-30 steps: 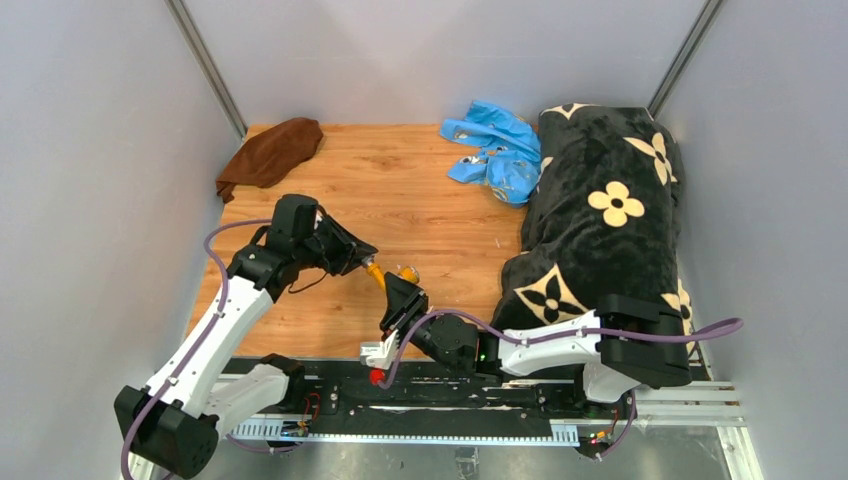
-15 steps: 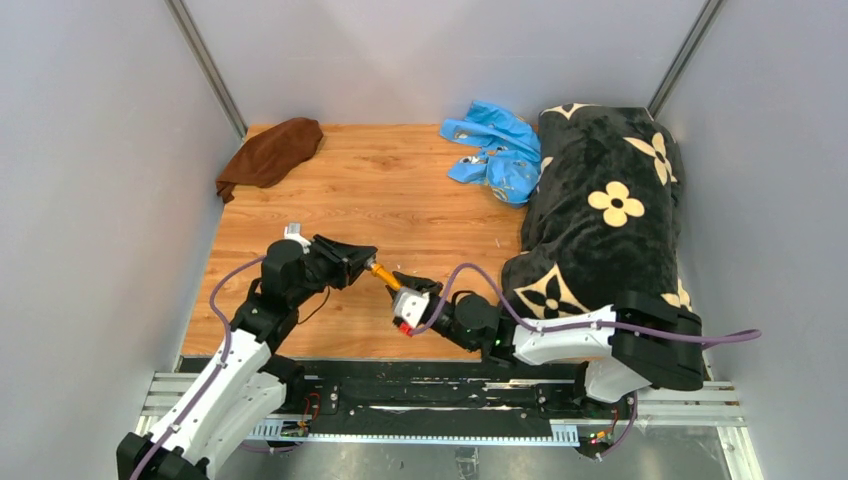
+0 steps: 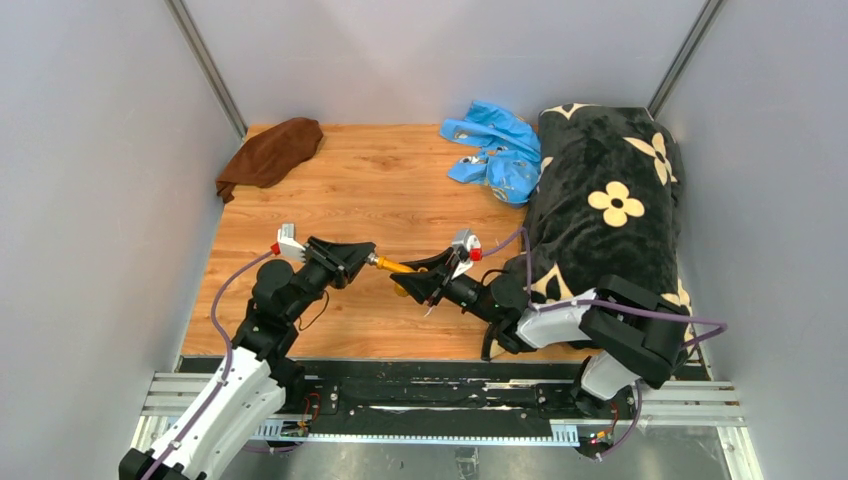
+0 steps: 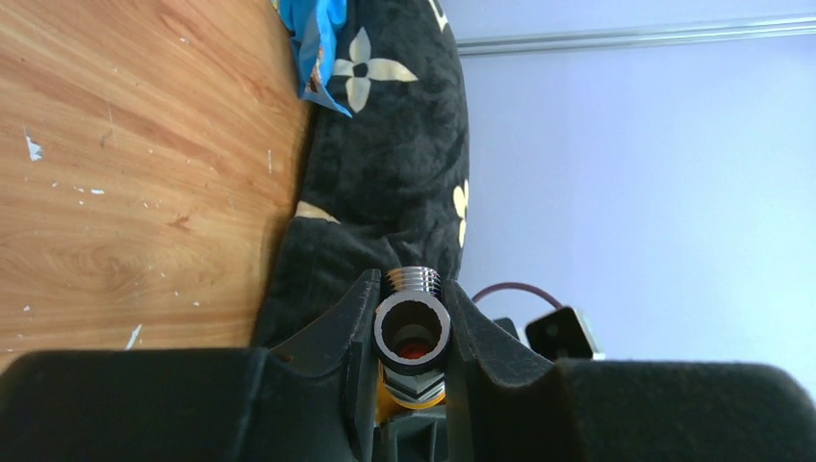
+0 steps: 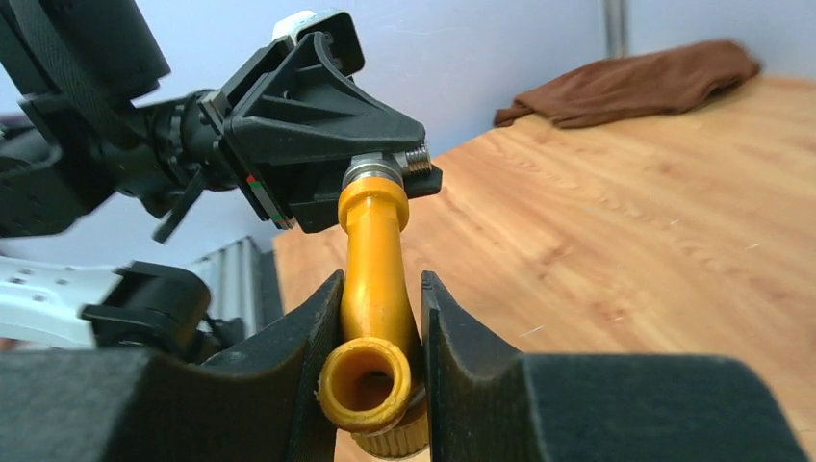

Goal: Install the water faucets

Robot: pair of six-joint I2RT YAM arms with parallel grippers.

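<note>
- Two tools face each other over the counter (image 3: 400, 190).
- Right tool (image 5: 378, 308) clamps the brass-orange spout (image 5: 373, 231) between its fingers.
- Straight ahead, left tool (image 4: 411, 306) grips the silver fitting (image 4: 412, 279) on the spout's far end.
- Brown cloth (image 5: 625, 82) lies well beyond.

Near the front middle of the surface (image 3: 400, 190), the spout (image 3: 390, 265) lay between both tools, the left tool (image 3: 368, 254) clamping its left end and the right tool (image 3: 408, 281) its right end. A cloth (image 3: 270, 152) lay in the far left corner. A plastic bag (image 3: 495, 150) lay at the back, touching a blanket (image 3: 610, 220) along the right side.
</note>
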